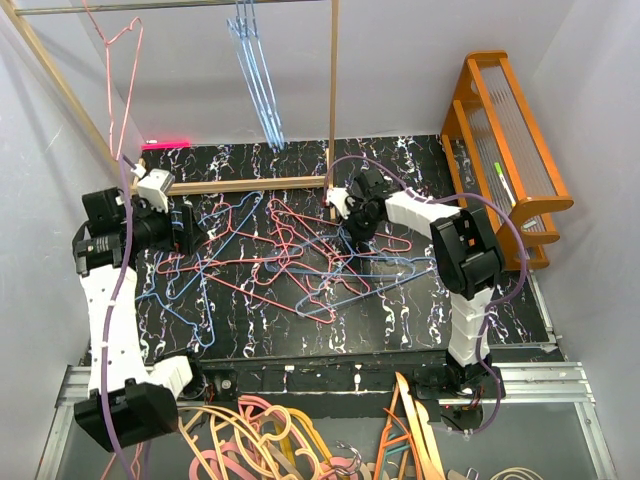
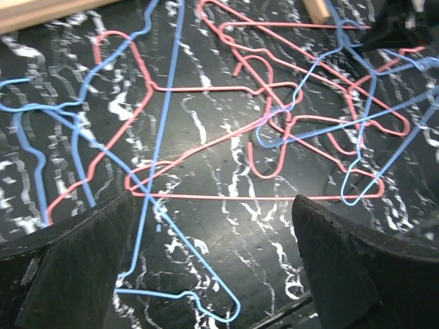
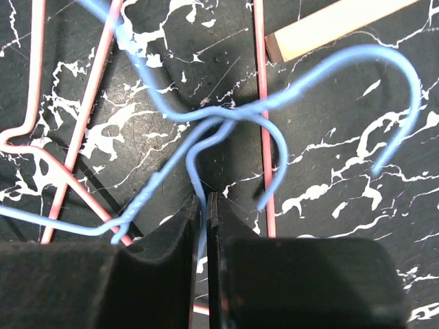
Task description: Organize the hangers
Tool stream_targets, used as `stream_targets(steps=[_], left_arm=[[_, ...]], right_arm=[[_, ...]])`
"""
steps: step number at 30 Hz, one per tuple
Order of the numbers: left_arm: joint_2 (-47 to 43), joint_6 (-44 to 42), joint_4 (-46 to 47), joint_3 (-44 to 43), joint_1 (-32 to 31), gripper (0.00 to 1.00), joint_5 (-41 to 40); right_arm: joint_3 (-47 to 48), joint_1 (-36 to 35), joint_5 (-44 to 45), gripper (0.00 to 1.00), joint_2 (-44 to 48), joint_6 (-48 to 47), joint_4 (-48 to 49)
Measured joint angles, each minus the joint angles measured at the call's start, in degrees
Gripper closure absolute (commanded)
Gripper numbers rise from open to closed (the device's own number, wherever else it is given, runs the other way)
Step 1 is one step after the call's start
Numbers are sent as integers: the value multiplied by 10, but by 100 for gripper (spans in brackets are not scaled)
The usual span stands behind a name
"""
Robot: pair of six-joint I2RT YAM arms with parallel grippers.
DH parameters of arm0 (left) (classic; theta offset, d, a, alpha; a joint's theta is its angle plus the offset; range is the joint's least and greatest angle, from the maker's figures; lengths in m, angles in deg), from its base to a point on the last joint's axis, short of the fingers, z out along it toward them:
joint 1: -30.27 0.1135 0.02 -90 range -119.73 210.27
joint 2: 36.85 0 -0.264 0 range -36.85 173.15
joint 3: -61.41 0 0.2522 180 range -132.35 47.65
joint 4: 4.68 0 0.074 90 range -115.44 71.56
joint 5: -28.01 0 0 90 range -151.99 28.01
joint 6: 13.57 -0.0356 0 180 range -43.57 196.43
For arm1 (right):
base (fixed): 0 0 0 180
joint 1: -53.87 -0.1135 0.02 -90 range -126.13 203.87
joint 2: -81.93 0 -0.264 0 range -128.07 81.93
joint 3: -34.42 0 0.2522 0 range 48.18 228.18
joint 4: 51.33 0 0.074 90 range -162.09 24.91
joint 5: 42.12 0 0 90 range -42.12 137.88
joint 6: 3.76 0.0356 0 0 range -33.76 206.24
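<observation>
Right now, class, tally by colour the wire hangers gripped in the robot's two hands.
Blue hanger: 1, in the shut right hand
Pink: 0
Total: 1; the open left hand holds nothing.

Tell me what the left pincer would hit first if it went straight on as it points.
Probably the pink-red wire hanger whose straight bar spans the gap of the open left pincer, a light blue wire hanger crossing it nearby; beneath lies the black marbled table. Depth is unclear.
</observation>
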Motion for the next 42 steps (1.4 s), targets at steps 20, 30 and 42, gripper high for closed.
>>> stream_targets(steps=[20, 30, 42], left_arm=[[328, -98, 17, -50, -123, 3, 229], [375, -130, 308, 24, -141, 3, 262], [535, -250, 257, -122, -205, 26, 311]], right_arm=[[-18, 27, -71, 92, 216, -43, -18], [-26, 27, -150, 92, 226, -38, -21], [-5, 27, -164, 92, 227, -37, -24]])
